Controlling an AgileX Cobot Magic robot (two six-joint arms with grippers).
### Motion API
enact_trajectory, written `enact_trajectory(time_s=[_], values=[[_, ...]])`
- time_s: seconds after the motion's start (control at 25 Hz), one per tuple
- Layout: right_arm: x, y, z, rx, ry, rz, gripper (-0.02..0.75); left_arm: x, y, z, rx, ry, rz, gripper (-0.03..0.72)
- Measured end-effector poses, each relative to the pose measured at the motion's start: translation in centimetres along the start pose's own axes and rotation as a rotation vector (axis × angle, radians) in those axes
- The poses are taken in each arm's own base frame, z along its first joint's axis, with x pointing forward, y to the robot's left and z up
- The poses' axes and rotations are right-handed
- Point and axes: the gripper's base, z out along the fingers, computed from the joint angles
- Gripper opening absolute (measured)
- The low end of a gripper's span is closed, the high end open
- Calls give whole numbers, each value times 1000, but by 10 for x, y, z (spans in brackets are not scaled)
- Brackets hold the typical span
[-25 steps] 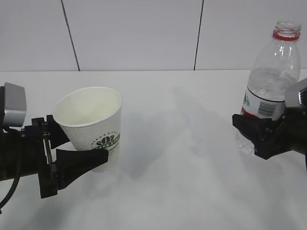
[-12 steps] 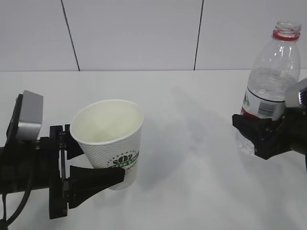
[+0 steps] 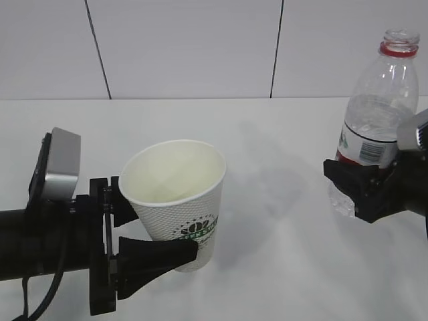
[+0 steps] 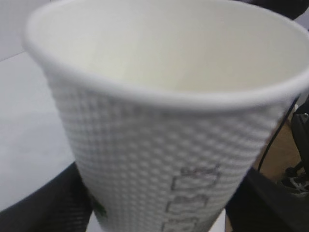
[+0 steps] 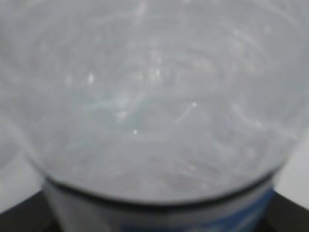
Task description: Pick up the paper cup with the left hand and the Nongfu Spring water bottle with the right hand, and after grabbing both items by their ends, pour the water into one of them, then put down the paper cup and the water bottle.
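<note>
Left hand (image 3: 157, 257) near left, fingers clamped round lower cup (image 3: 177, 200); cup tilted, mouth up, raised off table (image 3: 267, 221). Right hand (image 3: 358, 187) far right, fingers gripping bottle (image 3: 378, 107) low; bottle upright, uncapped, lifted.

The paper cup (image 3: 177, 200) is white and tapered, with a dimpled wall, a green round logo with green lettering low on its side, and a cream inside. It tilts slightly, mouth up and open, clamped near its base at the left. The Nongfu Spring water bottle (image 3: 374, 114) stands upright at the far right: clear ribbed plastic, red-and-white label, red neck ring, uncapped, held at its lower part.
</note>
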Motion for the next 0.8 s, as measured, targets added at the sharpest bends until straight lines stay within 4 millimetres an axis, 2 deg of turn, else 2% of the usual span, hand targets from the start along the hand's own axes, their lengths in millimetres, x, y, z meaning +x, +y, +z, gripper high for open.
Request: enact_trajectory(time_s=[0.32,0.64,0.8], values=[[0,0,0,-1,0,-1,494,-4,1,9,-7,26,24,576],[0,0,0,-1,0,-1,494,-15,-6,30,42,42,88,576],[0,0,0,-1,0,-1,494,-6,-12,44,89,73,74,576]])
